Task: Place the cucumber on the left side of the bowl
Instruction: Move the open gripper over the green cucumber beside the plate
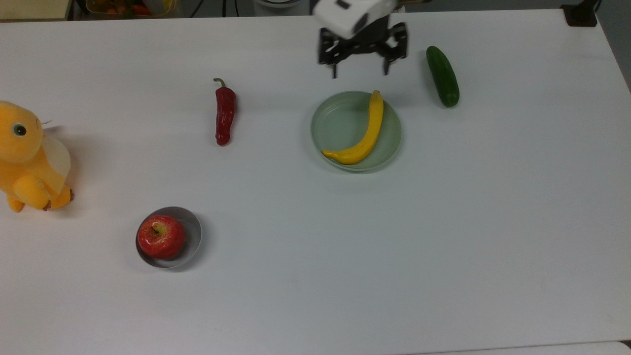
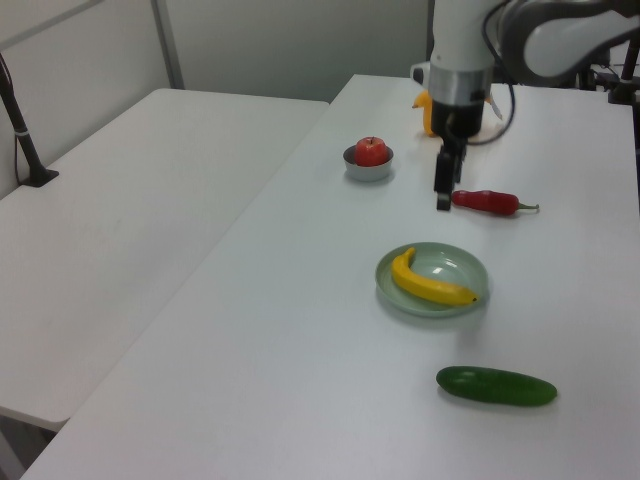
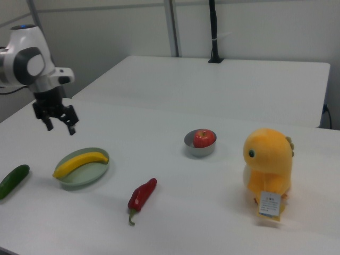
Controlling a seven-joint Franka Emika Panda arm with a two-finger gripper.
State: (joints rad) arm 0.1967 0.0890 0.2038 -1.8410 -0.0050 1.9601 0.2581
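The dark green cucumber point(image 1: 442, 76) lies on the white table at the top view's upper right; it also lies near the front in the left view point(image 2: 496, 386) and at the right view's far left edge point(image 3: 13, 180). The small grey bowl point(image 1: 191, 237) holds a red apple point(image 1: 161, 236) at the top view's lower left point(image 2: 367, 169) point(image 3: 200, 146). My gripper point(image 1: 361, 73) hangs open and empty above the table, left of the cucumber in the top view and just beyond the plate's far rim point(image 2: 441, 198) point(image 3: 59, 127).
A pale green plate point(image 1: 340, 125) carries a yellow banana point(image 1: 365, 133). A red chili point(image 1: 225, 114) lies in the top view's upper middle. A yellow plush toy point(image 1: 28, 160) stands at the top view's left edge.
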